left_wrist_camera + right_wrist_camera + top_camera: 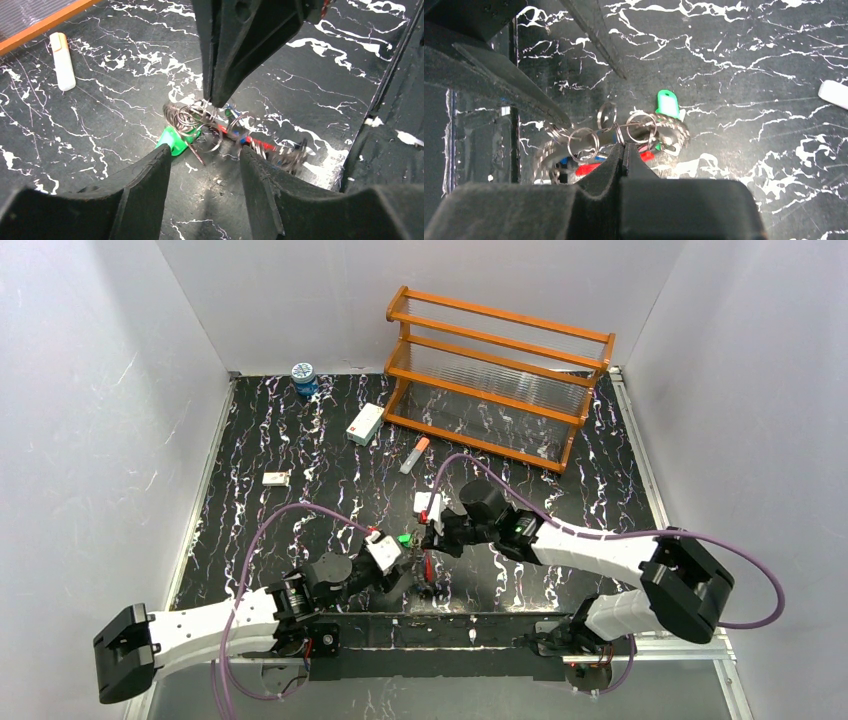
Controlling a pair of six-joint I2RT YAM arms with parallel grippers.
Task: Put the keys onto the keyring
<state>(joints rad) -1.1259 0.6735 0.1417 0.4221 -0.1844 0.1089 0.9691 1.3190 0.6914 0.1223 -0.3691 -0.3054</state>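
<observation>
The keyring (589, 169), a thin wire loop with a red stretch, hangs from my right gripper, bunched with several silver split rings (583, 143) near the table's front edge. A green-headed key (667, 105) lies beside it, and blue heads (569, 161) show under the rings. My right gripper (623, 146) is shut, pinching the keyring's wire among the rings. My left gripper (205, 152) is open, its fingertips just short of the green key (172, 139) and the red wire (260, 145). In the top view the two grippers meet over the bunch (422, 565).
An orange rack (495, 375) stands at the back. An orange-and-white tube (414, 455), a white box (365, 424), a blue jar (305, 378) and a small white piece (276, 478) lie behind. The table's front edge (470, 618) is close to the keys.
</observation>
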